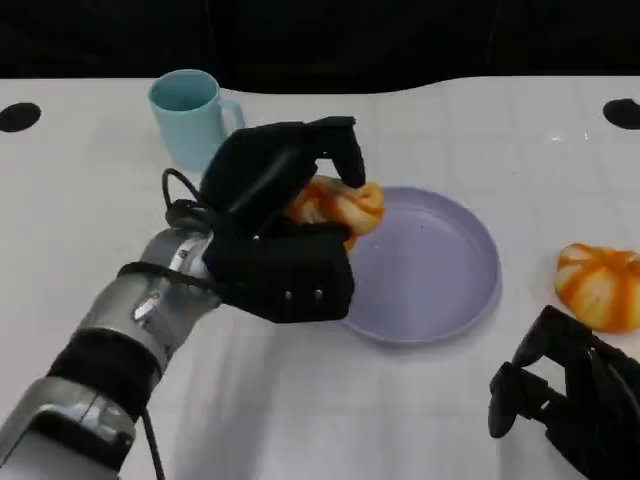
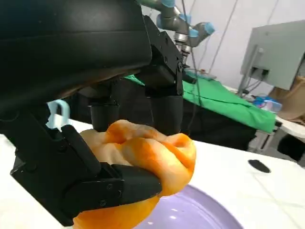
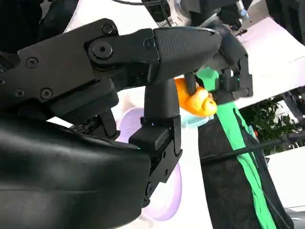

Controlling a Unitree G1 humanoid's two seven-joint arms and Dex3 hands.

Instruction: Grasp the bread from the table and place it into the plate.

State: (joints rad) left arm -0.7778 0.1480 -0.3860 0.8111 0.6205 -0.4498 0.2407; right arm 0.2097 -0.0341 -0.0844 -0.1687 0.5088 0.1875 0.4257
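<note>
My left hand pinches the bread over the plate rim; it dents softly, seems light, so grip its sides gently; right hand loosely curled, holding nothing

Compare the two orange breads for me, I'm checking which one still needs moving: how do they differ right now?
The held bread is gripped in the left hand, raised at the left rim of the purple plate; the loose bread lies on the white table, right of the plate, untouched. The held bread is partly hidden by fingers; the loose one is cut off by the view's right edge near the empty right hand. Both are orange with pale streaks.
</note>
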